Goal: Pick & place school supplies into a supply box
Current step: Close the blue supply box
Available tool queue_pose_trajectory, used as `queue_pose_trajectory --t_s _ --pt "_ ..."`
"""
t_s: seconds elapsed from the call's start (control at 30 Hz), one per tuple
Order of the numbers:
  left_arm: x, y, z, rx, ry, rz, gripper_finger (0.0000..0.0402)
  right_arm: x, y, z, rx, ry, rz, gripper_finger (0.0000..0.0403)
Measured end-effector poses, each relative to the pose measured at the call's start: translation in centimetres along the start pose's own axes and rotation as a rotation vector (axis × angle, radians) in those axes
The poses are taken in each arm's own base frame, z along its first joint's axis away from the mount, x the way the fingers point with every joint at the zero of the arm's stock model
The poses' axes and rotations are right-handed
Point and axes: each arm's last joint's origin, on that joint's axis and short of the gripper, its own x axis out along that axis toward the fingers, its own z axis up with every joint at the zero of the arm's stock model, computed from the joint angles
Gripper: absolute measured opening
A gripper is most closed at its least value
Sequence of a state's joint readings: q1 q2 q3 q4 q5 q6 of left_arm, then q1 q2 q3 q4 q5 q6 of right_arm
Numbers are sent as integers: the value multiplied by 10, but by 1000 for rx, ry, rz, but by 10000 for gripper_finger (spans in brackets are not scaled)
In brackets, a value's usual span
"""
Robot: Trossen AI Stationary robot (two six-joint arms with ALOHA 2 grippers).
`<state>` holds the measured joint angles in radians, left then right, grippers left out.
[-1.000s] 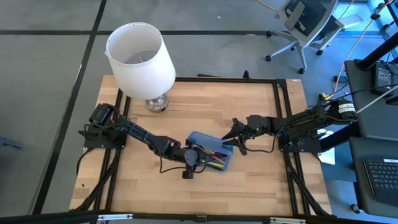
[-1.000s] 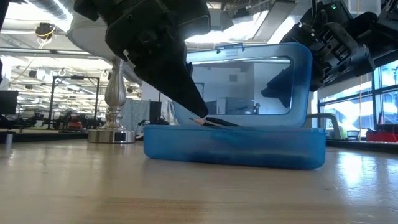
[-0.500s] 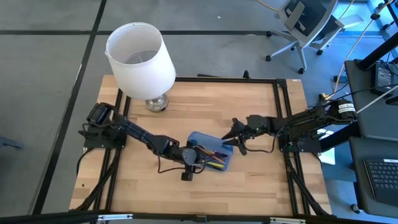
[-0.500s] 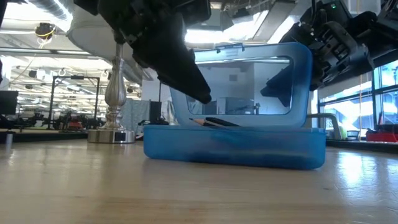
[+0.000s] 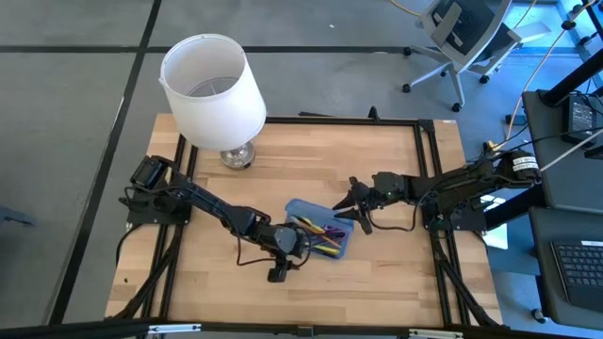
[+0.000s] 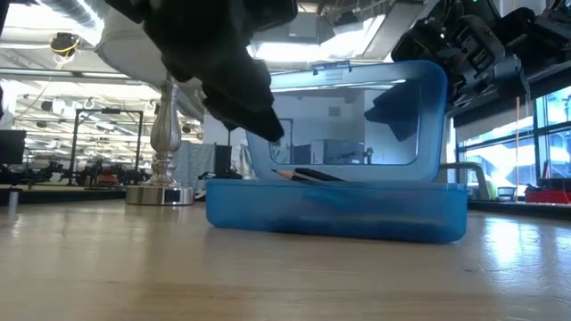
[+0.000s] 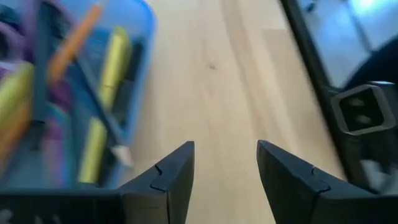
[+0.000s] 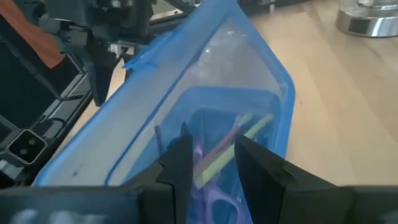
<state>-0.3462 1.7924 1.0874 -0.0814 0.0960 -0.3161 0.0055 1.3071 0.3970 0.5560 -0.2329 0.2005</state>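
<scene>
The supply box (image 5: 347, 247), translucent blue, lies mid-table with its base (image 6: 357, 214) flat on the wood and its lid (image 6: 434, 107) standing upright. Inside lie school supplies (image 5: 320, 240): yellow, orange, black and purple pieces (image 7: 106, 74), with two dark pencils (image 6: 303, 175) poking over the rim. My left gripper (image 6: 268, 125) hovers open and empty above the box's left end, fingers slanting down (image 7: 224, 168). My right gripper (image 5: 343, 211) is at the lid's right end, part open. My right gripper is behind the raised lid's right end (image 5: 337, 215), coming almost level from the table's right side. One finger (image 6: 393, 111) shows dark through the lid's window. The lid stands upright on its hinge edge.
A white lampshade (image 5: 212, 85) on a metal foot (image 6: 165, 192) stands at the table's far left. A black frame (image 5: 429, 169) rims the table. Bare wood (image 5: 311, 292) stretches along the near edge and left of the box.
My left gripper has risen out of the box, its fingertips going from the pencils' level to well above the rim, and it has turned toward the table's near-left. Its fingers stay as wide as before. The pencils and the lid stay where they were.
</scene>
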Motion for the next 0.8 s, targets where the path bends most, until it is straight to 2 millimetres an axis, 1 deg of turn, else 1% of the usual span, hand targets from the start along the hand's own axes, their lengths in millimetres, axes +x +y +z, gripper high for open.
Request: queue_pose_trajectory --t_s 0.23,0.37,0.6,0.8 --pt "0 -5 -2 -133 74 -167 164 2 9 -2 -8 16 63 123" --pt "-1 -8 -4 -294 149 -281 166 3 18 -4 -18 27 98 123" --pt "-4 -22 -8 -608 365 -480 164 5 33 -8 -17 45 152 123" --pt "-10 -42 -14 -807 656 -656 165 5 39 -10 -28 49 159 123"
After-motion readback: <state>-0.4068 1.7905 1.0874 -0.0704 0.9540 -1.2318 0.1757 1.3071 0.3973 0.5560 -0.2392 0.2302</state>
